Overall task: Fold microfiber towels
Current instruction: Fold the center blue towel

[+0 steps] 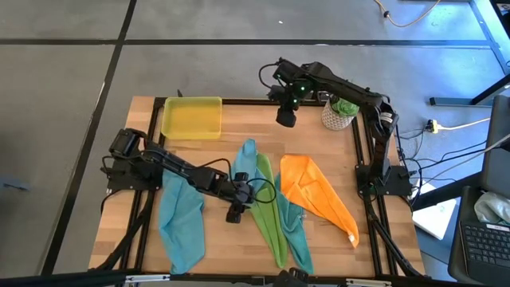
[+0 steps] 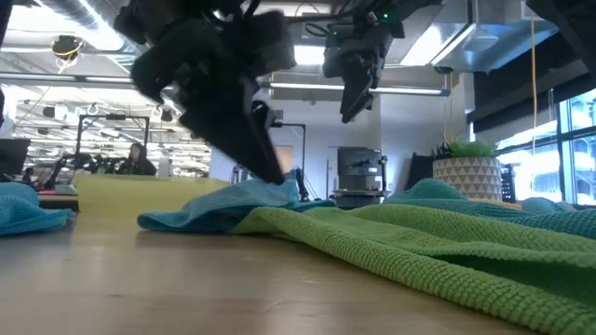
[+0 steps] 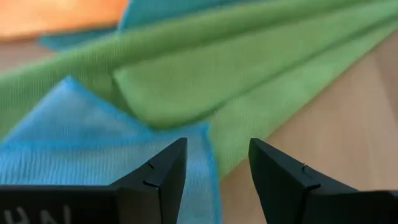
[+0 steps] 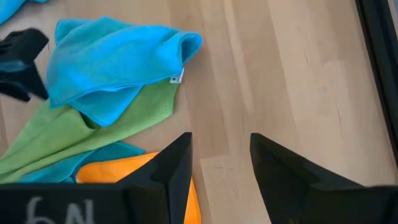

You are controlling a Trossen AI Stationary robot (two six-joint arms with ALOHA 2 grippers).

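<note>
The left gripper [image 1: 234,214] sits low over the bench [image 1: 319,143], its jaws parted with nothing between them. Directly ahead of these jaws the lime green towel [image 1: 269,214] and a light blue towel [image 1: 245,162] overlap and block any low passage. Behind the jaws lies another light blue towel [image 1: 182,219]. Between this towel and the green one a narrow strip of bare wood is open.

The right gripper [image 1: 286,117] hangs high, jaws apart. Under them the bench is bare. To one side stands a yellow-green tray [image 1: 191,118], to the other a potted plant [image 1: 340,112]. Further from these jaws the orange towel [image 1: 316,191] and the teal towel [image 1: 293,231] cover the wood.
</note>
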